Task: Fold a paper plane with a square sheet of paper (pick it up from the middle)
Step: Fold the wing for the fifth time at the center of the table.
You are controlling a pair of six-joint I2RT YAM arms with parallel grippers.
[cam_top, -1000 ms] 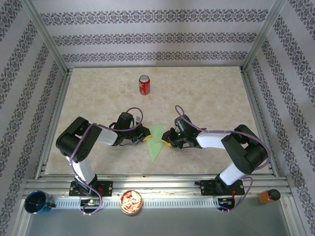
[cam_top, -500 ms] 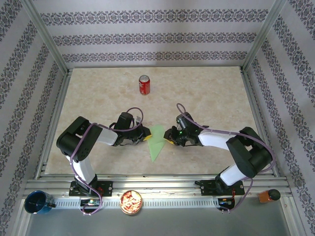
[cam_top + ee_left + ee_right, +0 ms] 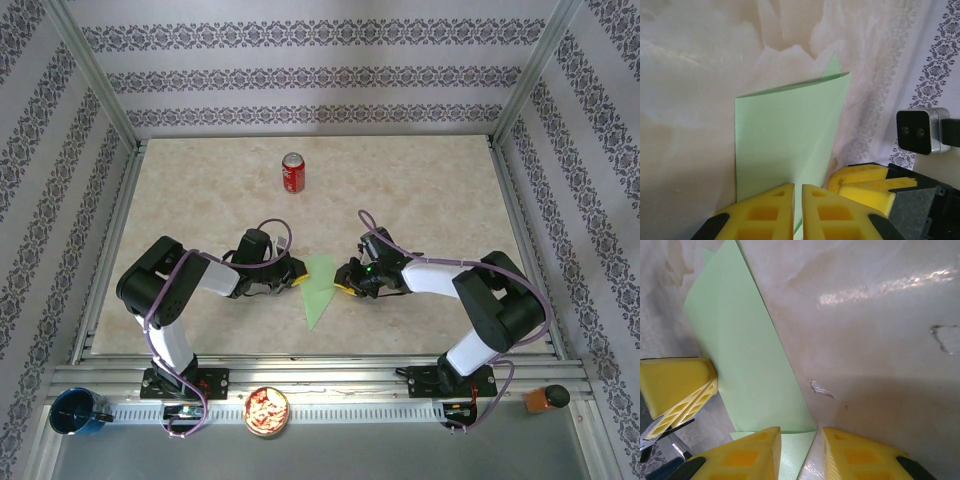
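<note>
Lying near the middle of the beige marbled table [image 3: 420, 190], slightly toward its near edge, the light-green paper sheet [image 3: 318, 290] is folded into a narrow shape whose tip points at that edge. The left gripper [image 3: 296, 278] pinches the sheet's left edge, its yellow fingers [image 3: 772, 212] nearly touching. The right gripper [image 3: 343, 285] stands with jaws apart over the right corner. A red drink can [image 3: 292, 172] stands well apart, near the far edge. Wide tabletop stretches toward both side edges.
</note>
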